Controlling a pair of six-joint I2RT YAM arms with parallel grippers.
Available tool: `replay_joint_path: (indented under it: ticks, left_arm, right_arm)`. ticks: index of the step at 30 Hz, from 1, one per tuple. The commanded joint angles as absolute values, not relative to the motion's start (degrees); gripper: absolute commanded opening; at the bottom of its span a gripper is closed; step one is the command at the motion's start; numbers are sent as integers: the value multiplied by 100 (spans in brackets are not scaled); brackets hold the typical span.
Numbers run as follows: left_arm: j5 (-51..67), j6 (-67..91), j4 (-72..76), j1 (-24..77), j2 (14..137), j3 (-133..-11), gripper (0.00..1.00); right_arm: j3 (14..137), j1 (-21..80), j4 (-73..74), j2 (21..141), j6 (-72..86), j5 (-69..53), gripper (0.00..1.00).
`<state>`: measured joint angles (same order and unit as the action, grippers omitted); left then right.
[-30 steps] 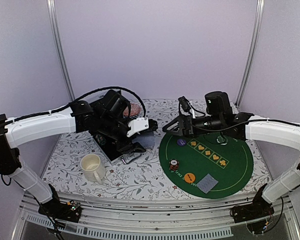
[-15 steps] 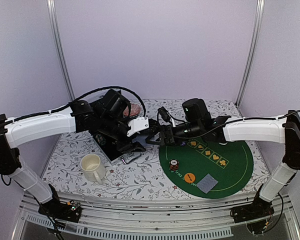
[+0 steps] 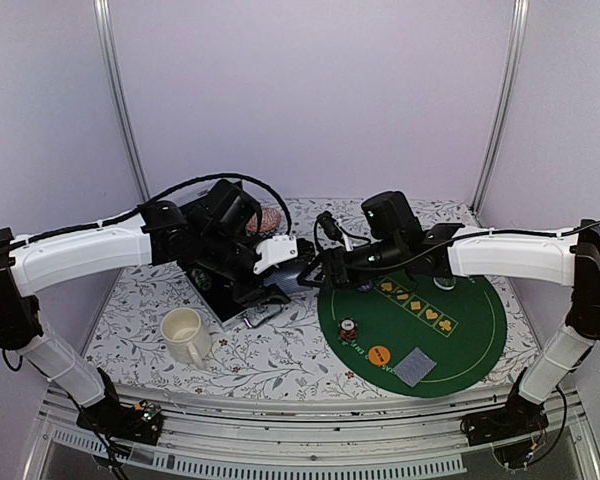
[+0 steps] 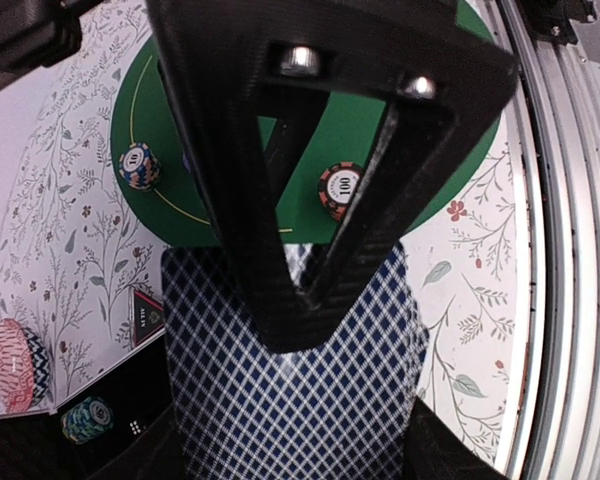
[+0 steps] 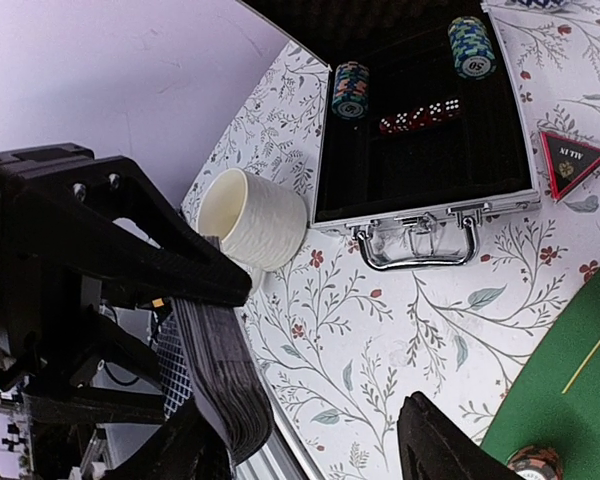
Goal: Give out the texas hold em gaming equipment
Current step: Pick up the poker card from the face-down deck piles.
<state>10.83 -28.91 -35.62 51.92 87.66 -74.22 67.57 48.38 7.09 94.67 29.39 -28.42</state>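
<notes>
My left gripper [image 3: 280, 262] is shut on a deck of blue-lattice playing cards [image 4: 290, 370], held above the table by the mat's left edge. My right gripper [image 3: 320, 272] is open at the deck; one of its fingers [image 4: 280, 200] lies over the top card. The deck's edge [image 5: 220, 380] sits beside my right gripper's left finger [image 5: 192, 445]. On the green mat [image 3: 460, 335] lie a red-black chip stack [image 3: 349, 330], an orange disc [image 3: 379, 354] and one card [image 3: 415, 366]. A blue-white chip [image 4: 140, 165] stands further along the mat. The triangle marker [image 5: 570, 160] lies beside the case.
An open black case [image 5: 420, 160] holds teal chip stacks [image 5: 351, 90] and red dice [image 5: 420, 115]. A cream mug [image 3: 185, 335] stands in front of it. A pink striped round object [image 3: 270, 218] lies at the back. The table's metal front rail [image 4: 570, 250] is close.
My right arm has swung left from above the mat to the deck held in my left gripper. The left arm has stayed in place.
</notes>
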Motion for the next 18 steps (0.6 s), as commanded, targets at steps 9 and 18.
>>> replay_joint_path:
  ticks: [9,18]
  left_arm:
    - [817,-2905,-3541,5257,8810,-7506,60]
    - [766,-2940,-3544,5257,8824,-7439,60]
  right_arm:
    - [6882,4835,1068,9332,2815,-3048,48]
    - [7162,4841,1228,9326,2764,-2974,32]
